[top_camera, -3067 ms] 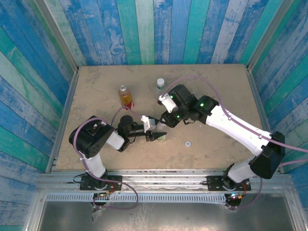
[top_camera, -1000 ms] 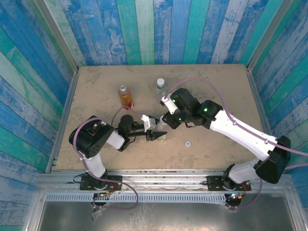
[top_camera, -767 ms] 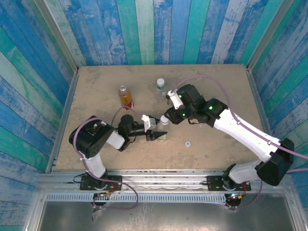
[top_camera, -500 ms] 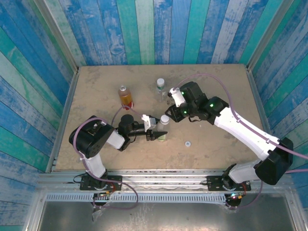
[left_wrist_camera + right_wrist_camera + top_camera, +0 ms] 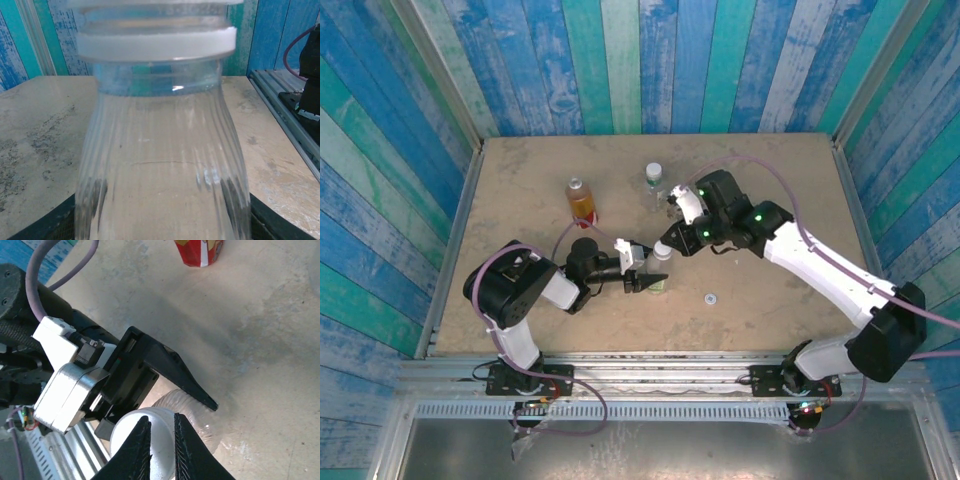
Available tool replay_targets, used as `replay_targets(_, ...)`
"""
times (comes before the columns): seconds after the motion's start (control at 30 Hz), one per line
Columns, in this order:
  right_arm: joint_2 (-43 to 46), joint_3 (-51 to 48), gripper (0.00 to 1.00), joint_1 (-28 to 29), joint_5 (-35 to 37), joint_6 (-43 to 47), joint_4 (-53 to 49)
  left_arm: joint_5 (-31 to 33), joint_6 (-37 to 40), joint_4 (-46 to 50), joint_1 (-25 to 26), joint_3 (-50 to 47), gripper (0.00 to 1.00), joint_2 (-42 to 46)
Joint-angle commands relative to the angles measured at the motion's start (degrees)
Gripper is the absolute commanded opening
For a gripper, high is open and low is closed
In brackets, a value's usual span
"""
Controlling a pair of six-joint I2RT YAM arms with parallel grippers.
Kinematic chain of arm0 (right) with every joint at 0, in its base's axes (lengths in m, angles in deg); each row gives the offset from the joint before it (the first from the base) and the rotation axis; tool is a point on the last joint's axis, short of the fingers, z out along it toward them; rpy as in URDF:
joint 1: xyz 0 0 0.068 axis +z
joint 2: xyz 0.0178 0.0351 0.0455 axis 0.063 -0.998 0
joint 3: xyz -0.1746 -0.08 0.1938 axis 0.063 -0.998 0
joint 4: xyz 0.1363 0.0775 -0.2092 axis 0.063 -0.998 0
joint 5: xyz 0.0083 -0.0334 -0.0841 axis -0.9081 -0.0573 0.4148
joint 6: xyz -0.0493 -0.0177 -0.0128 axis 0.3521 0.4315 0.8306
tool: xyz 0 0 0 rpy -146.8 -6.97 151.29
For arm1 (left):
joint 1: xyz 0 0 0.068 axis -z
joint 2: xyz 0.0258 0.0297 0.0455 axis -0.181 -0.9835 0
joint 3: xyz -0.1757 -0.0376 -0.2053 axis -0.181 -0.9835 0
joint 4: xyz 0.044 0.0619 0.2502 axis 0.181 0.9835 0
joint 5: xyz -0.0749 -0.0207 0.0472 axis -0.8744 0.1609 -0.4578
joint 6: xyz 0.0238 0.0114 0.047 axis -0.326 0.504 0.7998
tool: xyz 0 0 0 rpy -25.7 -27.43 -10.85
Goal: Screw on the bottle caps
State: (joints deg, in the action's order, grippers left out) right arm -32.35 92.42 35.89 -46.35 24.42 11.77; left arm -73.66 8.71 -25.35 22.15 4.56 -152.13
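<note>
Standing: three bottles point(image 5: 582, 199), one loose cap point(image 5: 710, 297).

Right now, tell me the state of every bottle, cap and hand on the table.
Left hand, shut on the clear bottle.
Clear bottle, upright, white cap on top.
Right hand, fingers almost together, just above that cap.
Orange bottle, upright, standing free.
Back bottle, upright, standing free.
Loose cap, lying flat on the table, untouched.
</note>
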Motion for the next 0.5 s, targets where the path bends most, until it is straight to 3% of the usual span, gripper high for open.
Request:
replay_targets(0.0,2.55,-3.81,0.17,0.66,-6.44,-2.63,-4.67,1.8,-0.32,3.58,-0.06,0.2,0.61,-1.48)
replay_targets(0.2,7.69,-7.11,0.17,0.66,-9.24,-4.24,-3.71,1.63,-0.31,3.64,-0.06,0.24,0.61,-1.51)
replay_targets(0.47,6.05,-2.37,0.25,-1.26,-1.09,-3.6,0.3,1.58,0.01,3.94,-0.06,0.33,0.61,-1.77)
